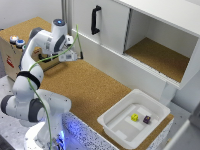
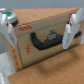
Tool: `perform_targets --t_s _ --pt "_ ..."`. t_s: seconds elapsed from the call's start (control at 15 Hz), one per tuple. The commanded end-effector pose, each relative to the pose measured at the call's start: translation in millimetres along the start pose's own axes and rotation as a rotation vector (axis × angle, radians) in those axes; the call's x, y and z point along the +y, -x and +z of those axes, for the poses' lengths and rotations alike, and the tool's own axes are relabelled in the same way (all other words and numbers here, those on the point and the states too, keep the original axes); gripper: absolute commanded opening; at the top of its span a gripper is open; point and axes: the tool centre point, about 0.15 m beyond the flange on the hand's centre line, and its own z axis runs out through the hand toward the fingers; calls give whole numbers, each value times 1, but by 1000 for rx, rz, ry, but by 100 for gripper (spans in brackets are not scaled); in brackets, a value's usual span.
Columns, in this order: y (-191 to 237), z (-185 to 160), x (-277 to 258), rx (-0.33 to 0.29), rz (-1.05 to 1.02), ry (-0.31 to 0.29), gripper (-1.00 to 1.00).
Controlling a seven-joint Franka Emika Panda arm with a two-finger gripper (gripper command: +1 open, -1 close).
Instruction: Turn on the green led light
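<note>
Exterior view shows a long cork-topped counter (image 1: 95, 87) running from the exterior view's left rear toward the right front, with a white cabinet (image 1: 150, 35) along its far side. The cabinet's black-handled sliding door (image 1: 100, 22) covers one half, and the other compartment stands open onto a cork shelf (image 1: 157, 57). The white Franka arm (image 1: 35, 80) rises from the near left corner and bends back over the counter's left end. At the right front sits a white plastic tray (image 1: 117, 125) holding a small yellow block (image 1: 134, 117) and a small dark purple block (image 1: 147, 119), apart from each other and well apart from the arm.

On the left end stands a tan wooden box (image 1: 11, 57), its long axis running across the counter's end, with two round blue-and-white buttons (image 1: 16, 41) on top. A green LED can be made out. The gripper (image 1: 67, 55) hovers beside this box. From the wrist view, the gripper's fingers (image 2: 71, 31) are spread wide, holding nothing, facing the box's side panel (image 2: 40, 42) with its black marking.
</note>
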Motion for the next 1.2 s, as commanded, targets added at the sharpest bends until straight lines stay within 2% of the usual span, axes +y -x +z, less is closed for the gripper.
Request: perform_targets --t_s 0.0,0.47,0.67,0.73,1.13 --pt "-104 15 -61 -182 -104 44 100" --pt "-164 30 -94 -230 -176 70 100" --pt "-180 32 -112 -223 -195 64 100" --pt "-184 34 -119 -217 -207 64 -100" --pt "-201 53 -138 -225 -238 37 -100"
